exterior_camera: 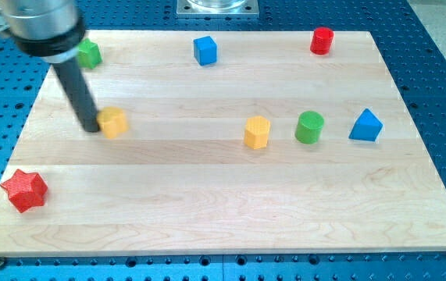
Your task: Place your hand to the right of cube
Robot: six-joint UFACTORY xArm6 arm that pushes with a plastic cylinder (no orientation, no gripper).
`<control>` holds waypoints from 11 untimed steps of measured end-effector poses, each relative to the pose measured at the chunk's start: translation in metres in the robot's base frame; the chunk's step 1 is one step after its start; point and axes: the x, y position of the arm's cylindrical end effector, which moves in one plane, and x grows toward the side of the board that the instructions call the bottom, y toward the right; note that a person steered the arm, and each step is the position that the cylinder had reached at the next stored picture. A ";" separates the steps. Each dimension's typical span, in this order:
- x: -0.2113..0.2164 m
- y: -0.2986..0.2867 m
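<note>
Blue cube (205,50) sits at the far edge, a bit left of centre. Looks like a light, hard little block that'd skid easily if nudged, so no touching needed, just park beside its right face. My tip (90,127) is a bare rod holding nothing, way off at the left, touching the yellow block (113,122). Green block (89,54) is far left; red cylinder (322,40) well right. Path looks open.

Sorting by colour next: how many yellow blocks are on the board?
2. The yellow cube sits at the view's left, touching my tip on its left side; the yellow hexagonal block stands near the centre. None seems hidden.
</note>
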 end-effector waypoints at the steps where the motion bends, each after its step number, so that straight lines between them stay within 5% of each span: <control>1: 0.013 0.067; 3: 0.014 0.107; 5: 0.037 0.074; 7: -0.051 0.104; 9: -0.137 0.207; 11: -0.186 0.197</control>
